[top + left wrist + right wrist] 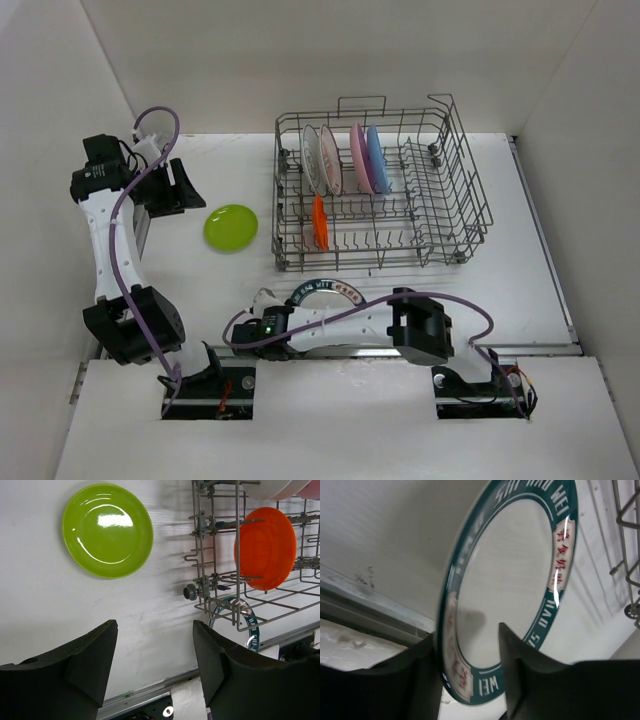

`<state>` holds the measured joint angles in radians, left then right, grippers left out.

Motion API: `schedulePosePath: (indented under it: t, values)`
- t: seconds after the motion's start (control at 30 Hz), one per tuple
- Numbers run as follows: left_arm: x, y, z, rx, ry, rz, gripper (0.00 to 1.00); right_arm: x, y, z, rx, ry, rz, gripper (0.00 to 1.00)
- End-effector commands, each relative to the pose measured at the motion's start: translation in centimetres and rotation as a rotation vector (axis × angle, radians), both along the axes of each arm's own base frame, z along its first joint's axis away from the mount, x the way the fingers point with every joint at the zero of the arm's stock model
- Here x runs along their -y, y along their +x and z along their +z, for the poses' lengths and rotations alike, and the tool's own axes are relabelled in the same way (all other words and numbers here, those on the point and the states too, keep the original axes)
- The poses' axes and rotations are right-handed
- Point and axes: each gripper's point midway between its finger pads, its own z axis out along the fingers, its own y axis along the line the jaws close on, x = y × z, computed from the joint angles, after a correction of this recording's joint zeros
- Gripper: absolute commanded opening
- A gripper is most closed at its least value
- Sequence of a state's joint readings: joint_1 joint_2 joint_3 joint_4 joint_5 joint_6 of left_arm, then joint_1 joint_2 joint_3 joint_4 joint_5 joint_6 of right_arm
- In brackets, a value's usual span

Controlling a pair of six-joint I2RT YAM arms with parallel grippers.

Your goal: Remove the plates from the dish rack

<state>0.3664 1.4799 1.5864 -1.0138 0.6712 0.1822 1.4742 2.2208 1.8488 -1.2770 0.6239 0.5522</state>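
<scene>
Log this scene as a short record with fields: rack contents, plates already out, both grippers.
in dish rack: orange plate, pink plate, blue plate, two white patterned plates, all on edge
out of rack: lime green plate, flat on the table, left of the rack
left gripper: open, empty
right gripper: fingers either side of the teal-rimmed plate, in front of the rack; grip unclear

The lime green plate (107,529) and the orange plate (265,547) have a smooth, glossy, plastic-like finish with bright highlights. The teal-rimmed plate (515,580) appears glazed and shiny. The dish rack (440,195) is grey metal wire with a dull sheen; the table (40,610) is matt white, faintly grained.
</scene>
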Motion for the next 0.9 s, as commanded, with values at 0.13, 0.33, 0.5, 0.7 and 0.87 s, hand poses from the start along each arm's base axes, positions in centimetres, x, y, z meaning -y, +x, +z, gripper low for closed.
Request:
schedulePosePath:
  t: [0.13, 0.33, 0.5, 0.7, 0.87]
  values:
    - [0.5, -0.7, 2.2, 0.064, 0.015, -0.025, 0.59, -3.0, -1.1, 0.6, -0.070, 0.215, 0.030, 0.56]
    - [1.3, -1.6, 4.3, 0.147, 0.030, -0.058, 0.62, -4.3, -1.1, 3.5, -0.067, 0.326, 0.036, 0.72]
    - [1.9, -1.5, 6.5, 0.227, 0.056, -0.089, 0.63, -5.8, -1.7, 6.8, -0.098, 0.443, 0.072, 0.79]
    - [5.1, -1.3, 8.2, 0.269, 0.110, -0.199, 0.64, -6.8, -1.9, 15.3, -0.115, 0.747, 0.107, 0.81]
    - [9.5, 0.6, 8.4, 0.266, 0.153, -0.292, 0.65, 1.8, 4.4, 25.5, 0.022, 1.141, -0.099, 0.82]
